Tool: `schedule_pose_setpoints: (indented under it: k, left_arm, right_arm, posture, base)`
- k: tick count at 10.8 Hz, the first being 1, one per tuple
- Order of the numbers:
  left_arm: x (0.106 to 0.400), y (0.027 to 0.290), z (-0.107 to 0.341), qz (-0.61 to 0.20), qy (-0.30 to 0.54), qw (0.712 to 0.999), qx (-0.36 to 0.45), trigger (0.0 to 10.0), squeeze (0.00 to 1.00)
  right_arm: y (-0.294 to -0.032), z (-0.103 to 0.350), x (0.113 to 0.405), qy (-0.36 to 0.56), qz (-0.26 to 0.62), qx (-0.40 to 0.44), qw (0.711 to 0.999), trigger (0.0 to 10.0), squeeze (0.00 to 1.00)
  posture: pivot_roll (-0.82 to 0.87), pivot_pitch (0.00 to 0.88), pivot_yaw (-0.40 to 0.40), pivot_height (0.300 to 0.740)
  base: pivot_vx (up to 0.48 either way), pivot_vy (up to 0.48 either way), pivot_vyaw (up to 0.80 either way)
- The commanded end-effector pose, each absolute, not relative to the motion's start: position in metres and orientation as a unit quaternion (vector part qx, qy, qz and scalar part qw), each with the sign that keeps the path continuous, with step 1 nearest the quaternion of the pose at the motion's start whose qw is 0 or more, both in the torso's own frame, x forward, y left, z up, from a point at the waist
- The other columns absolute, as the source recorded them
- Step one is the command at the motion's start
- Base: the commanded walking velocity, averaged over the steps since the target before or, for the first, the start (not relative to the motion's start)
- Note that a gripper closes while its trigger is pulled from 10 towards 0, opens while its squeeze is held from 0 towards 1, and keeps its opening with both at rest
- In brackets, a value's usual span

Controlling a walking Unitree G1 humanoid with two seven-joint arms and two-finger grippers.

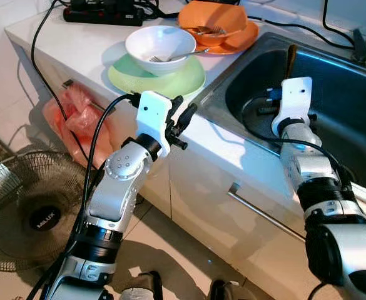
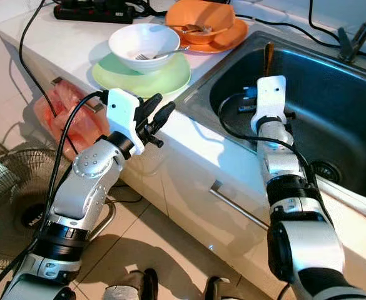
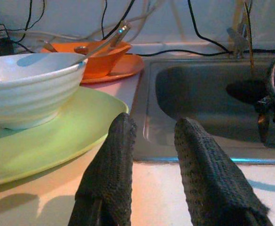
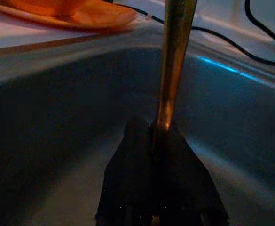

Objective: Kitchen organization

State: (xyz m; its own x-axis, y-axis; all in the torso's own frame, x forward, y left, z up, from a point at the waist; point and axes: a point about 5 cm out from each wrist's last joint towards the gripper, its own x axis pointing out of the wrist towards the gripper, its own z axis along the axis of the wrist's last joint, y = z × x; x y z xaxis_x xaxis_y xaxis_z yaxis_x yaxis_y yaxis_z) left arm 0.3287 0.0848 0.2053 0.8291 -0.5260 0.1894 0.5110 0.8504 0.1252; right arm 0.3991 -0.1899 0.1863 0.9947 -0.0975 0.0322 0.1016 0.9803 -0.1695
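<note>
The right gripper is inside the steel sink, its two black fingers pressed together around the lower end of a slim shiny metal handle, which rises upright out of the grip; what sort of utensil it belongs to cannot be told. Around this gripper are only the dark sink walls, and the faucet stands at the far rim beyond it.

The left gripper hovers at the front edge of the white counter, just beside the sink's near corner, fingers parted by a narrow gap and holding nothing. Directly ahead of it and slightly to its left lies a light green plate carrying a white bowl with a fork resting in it. Farther beyond are an orange bowl on an orange plate, also with cutlery inside. A black power strip and trailing black cables lie at the back of the counter. Below this arm, a pink plastic bag hangs from the cabinet front, and a floor fan stands on the tiles farther left.
</note>
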Motion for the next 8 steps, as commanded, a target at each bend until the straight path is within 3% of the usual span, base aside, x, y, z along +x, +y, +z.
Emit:
schedule_pose_setpoints:
  k: [1,5,6,8]
  left_arm:
    - [0.3297,0.0839,0.2038,-0.268,-0.108,0.957,0.038,10.0,0.0]
    - [0.329,0.0814,0.2041,-0.272,-0.11,0.955,0.034,10.0,0.0]
    - [0.3289,0.0807,0.2037,-0.273,-0.11,0.955,0.034,10.0,0.0]
    - [0.3283,0.0798,0.2029,-0.277,-0.109,0.954,0.033,10.0,0.0]
  right_arm:
    - [-0.1894,0.1769,0.3992,0.016,-0.048,-0.074,0.996,10.0,0.0]
    - [-0.1877,0.1804,0.4028,0.017,-0.048,-0.056,0.997,10.0,0.0]
    - [-0.1875,0.1807,0.4033,0.016,-0.046,-0.052,0.997,10.0,1.0]
    - [-0.1869,0.1806,0.4037,0.015,-0.044,-0.048,0.998,10.0,1.0]
  posture:
    - [0.06,0.154,0.003,0.74]
    - [0.06,0.149,-0.001,0.74]
    - [0.06,0.138,-0.002,0.74]
    - [0.06,0.131,-0.002,0.74]
  base:
    - [0.0,0.0,0.0]
    - [0.0,0.0,0.0]
    - [0.0,0.0,0.0]
    - [0.0,0.0,0.0]
